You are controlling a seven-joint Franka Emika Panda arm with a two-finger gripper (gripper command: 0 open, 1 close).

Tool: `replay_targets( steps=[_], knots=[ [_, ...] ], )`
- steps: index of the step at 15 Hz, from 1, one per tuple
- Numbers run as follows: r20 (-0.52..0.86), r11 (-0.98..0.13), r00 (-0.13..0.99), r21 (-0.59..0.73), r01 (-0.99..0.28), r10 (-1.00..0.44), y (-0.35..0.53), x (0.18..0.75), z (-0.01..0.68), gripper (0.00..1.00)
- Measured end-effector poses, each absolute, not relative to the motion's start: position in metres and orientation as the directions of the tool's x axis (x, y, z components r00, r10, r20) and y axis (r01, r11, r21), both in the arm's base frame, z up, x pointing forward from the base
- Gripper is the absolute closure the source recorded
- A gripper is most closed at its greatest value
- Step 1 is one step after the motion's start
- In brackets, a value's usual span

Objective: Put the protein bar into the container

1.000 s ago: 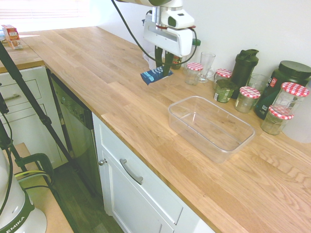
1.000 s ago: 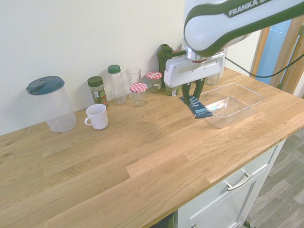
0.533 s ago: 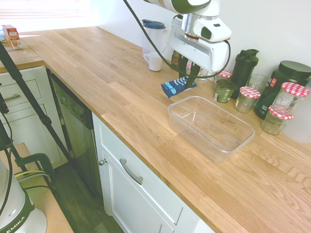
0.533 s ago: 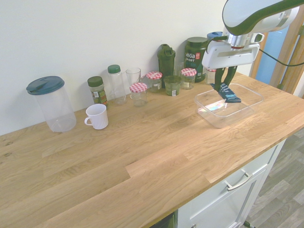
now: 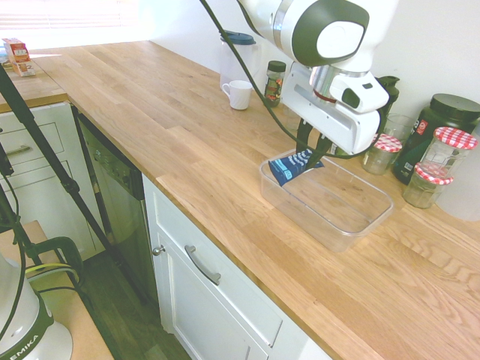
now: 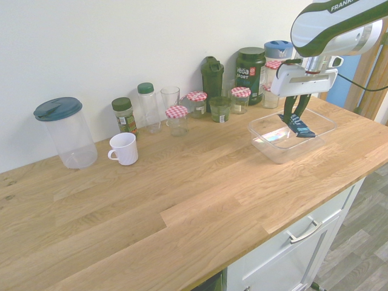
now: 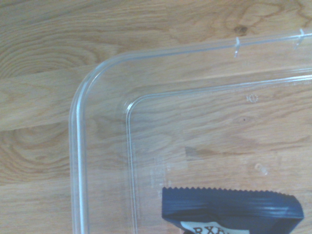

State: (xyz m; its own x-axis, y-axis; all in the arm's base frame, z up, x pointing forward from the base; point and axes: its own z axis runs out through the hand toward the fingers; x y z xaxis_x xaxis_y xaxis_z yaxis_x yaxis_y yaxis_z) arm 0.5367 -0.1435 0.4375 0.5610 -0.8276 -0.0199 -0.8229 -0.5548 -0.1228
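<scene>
The blue-wrapped protein bar (image 5: 291,166) hangs tilted from my gripper (image 5: 315,151), whose fingers are shut on its upper end. It hovers over one end of the clear plastic container (image 5: 352,217), just above the rim. In the second exterior view the protein bar (image 6: 300,126) sits inside the outline of the container (image 6: 276,151), with the gripper (image 6: 293,116) above it. The wrist view shows the bar's crimped end (image 7: 229,207) over the floor of the container (image 7: 85,92).
Jars with red-checked lids (image 5: 385,152), a dark shaker bottle (image 5: 384,90) and a black tub (image 5: 442,120) stand against the wall behind the container. A white mug (image 5: 239,94) and a lidded pitcher (image 5: 236,56) stand further along the wooden counter (image 5: 150,112).
The arm has carried the protein bar along the counter, from beside the container to a spot over its end, and lowered it toward the rim.
</scene>
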Motion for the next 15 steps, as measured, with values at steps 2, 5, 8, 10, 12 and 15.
replay_targets(
  steps=[2,5,8,10,12,15],
  knots=[
    [-0.025,-0.559,0.565,-0.121,-0.821,-0.825,-0.147,0.540,0.427,1.00],
    [-0.027,-0.563,0.569,-0.114,-0.818,-0.822,-0.150,0.545,0.417,1.00],
    [-0.027,-0.564,0.570,-0.112,-0.818,-0.821,-0.150,0.549,0.414,0.00],
    [-0.025,-0.564,0.570,-0.114,-0.818,-0.822,-0.151,0.552,0.415,0.00],
    [-0.026,-0.563,0.569,-0.113,-0.819,-0.822,-0.150,0.555,0.415,0.00],
    [-0.030,-0.563,0.569,-0.109,-0.819,-0.822,-0.148,0.558,0.415,0.00]
  ],
)
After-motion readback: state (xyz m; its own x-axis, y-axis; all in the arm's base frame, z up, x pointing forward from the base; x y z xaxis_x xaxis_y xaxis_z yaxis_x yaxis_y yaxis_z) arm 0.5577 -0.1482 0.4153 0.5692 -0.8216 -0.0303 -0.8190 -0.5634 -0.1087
